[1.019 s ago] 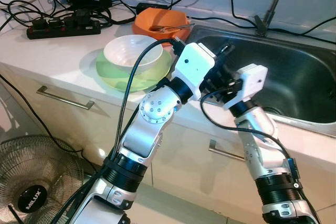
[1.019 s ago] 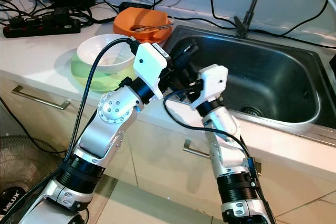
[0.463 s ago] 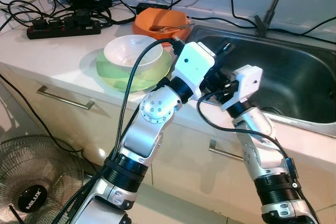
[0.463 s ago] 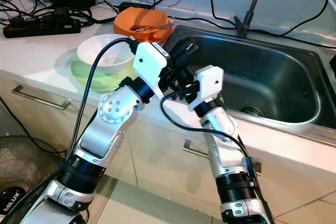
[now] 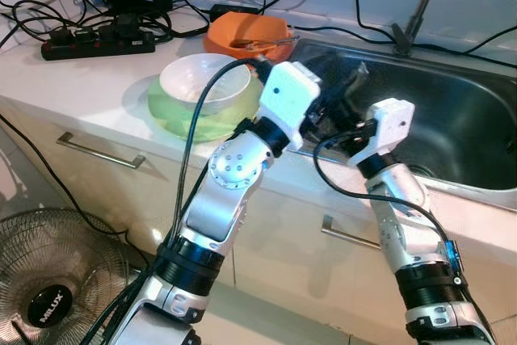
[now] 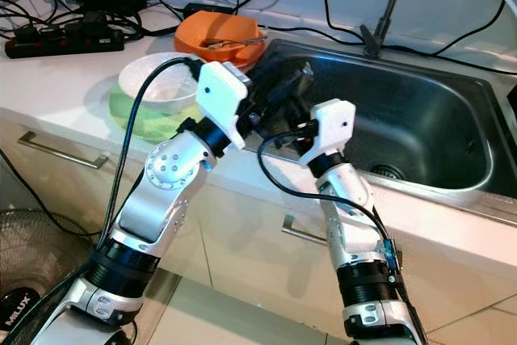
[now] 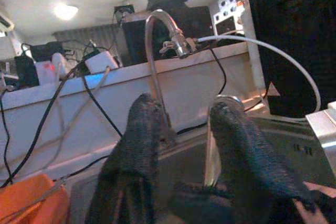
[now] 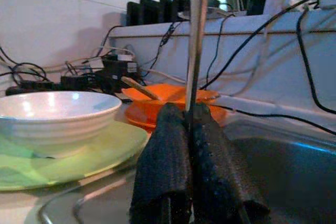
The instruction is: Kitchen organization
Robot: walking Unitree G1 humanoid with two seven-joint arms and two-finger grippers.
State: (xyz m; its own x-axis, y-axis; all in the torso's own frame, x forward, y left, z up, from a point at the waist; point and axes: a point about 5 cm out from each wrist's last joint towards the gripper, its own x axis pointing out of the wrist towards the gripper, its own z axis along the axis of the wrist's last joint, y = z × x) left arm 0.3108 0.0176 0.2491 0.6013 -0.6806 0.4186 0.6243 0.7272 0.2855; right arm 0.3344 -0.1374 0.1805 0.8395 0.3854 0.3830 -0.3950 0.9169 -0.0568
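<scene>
In the left eye view, the tidying looks only partly done: a white ribbed bowl (image 5: 203, 78) sits on a pale green plate (image 5: 174, 112) near the front edge of the worktop (image 5: 73, 78), and an orange bowl (image 5: 242, 35) with a utensil inside stands behind it, at the sink's corner. The steel sink (image 5: 460, 119) itself looks bare and shiny. The left gripper (image 5: 349, 86) and the right gripper (image 5: 343, 131) meet close together over the sink's near rim. In the right eye view the same layout shows, with black cables and a power strip (image 6: 60, 38) along the back of the worktop. In the left wrist view, the left jaws stand apart, their rough black fingers (image 7: 142, 145) on either side of a thin metal piece, perhaps a spoon (image 7: 214, 145); whether they touch it I cannot tell. In the right wrist view, the right jaws are pressed together on a slim, flat metal handle (image 8: 198, 30) that rises upright. I judge it is one utensil passing between the grippers; its placing remains.
</scene>
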